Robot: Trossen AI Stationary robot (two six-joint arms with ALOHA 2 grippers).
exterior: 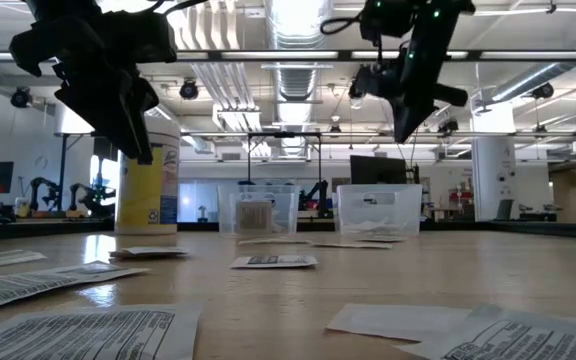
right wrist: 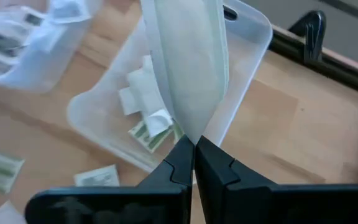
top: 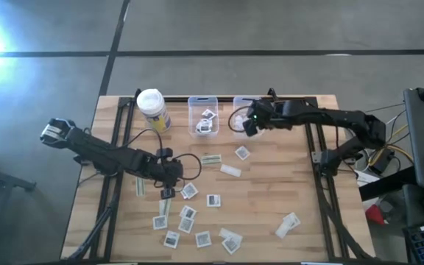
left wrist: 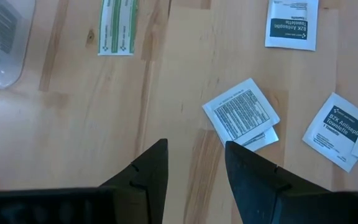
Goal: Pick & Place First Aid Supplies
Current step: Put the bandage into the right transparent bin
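A wooden table (top: 271, 199) is sitting on a grey concrete floor, with a bright ceiling-lit workshop showing behind it in the low view. Up at twelve o'clock on the tabletop, two clear plastic bins are standing side by side, the left bin (top: 203, 116) already holding a few square packets, the right bin (right wrist: 166, 93) holding narrow strips. The right gripper (right wrist: 194, 149) is hovering right above that right bin, its fingers pinched tight on a pale greenish strip packet (right wrist: 188, 68) dangling over the bin's opening. At eleven o'clock the yellow container with a white lid (top: 153, 109) is standing upright. The left gripper (left wrist: 194, 163) is hanging over the table's nine o'clock side, fingers spread apart and gripping nothing, just beside a square towelette packet (left wrist: 241, 112) lying print-up. More white packets (top: 190, 221) are lying scattered around six and seven o'clock, with a green-striped strip (left wrist: 118, 28) farther off.
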